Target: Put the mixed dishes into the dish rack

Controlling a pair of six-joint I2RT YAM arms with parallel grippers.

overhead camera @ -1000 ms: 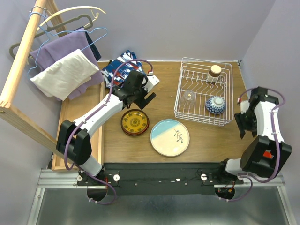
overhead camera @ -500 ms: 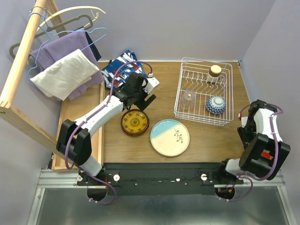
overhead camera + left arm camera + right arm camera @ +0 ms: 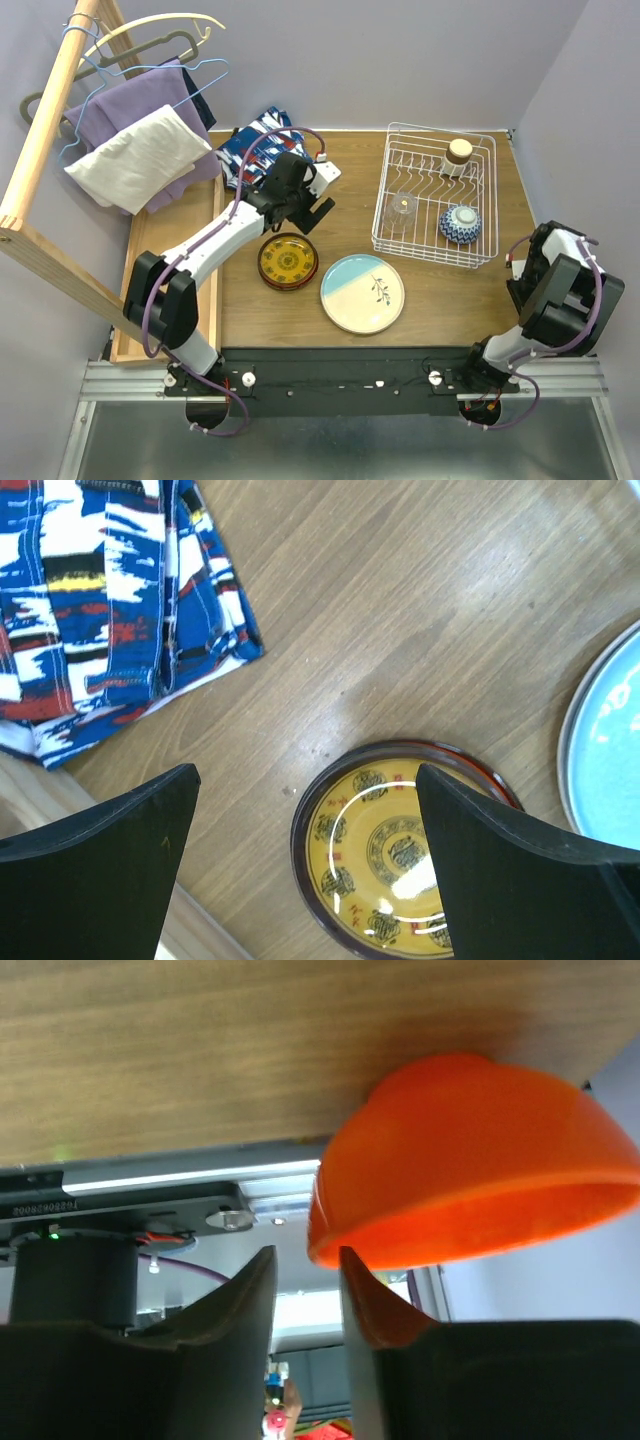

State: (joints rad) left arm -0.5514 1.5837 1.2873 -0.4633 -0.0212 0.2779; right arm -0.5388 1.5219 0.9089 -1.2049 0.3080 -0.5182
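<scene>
Pose: left arm (image 3: 215, 240) reaches diagonally over the tabletop (image 3: 450, 300), its fingers (image 3: 110, 860) spread wide and empty above the dark red-yellow plate (image 3: 385, 865). The right arm (image 3: 560, 290) is folded tight at the near right corner, well apart from the dish rack (image 3: 430, 253). Only the right wrist view shows the orange-red bowl (image 3: 470, 1160), on the tabletop by its edge. The right fingers (image 3: 240, 1310) stand narrow astride its rim, contact not discernible.

pale blue plate (image 3: 610, 765): cut at right edge | patterned cloth (image 3: 100, 610): cut top-left | orange bowl (image 3: 470, 1150): cut right
</scene>
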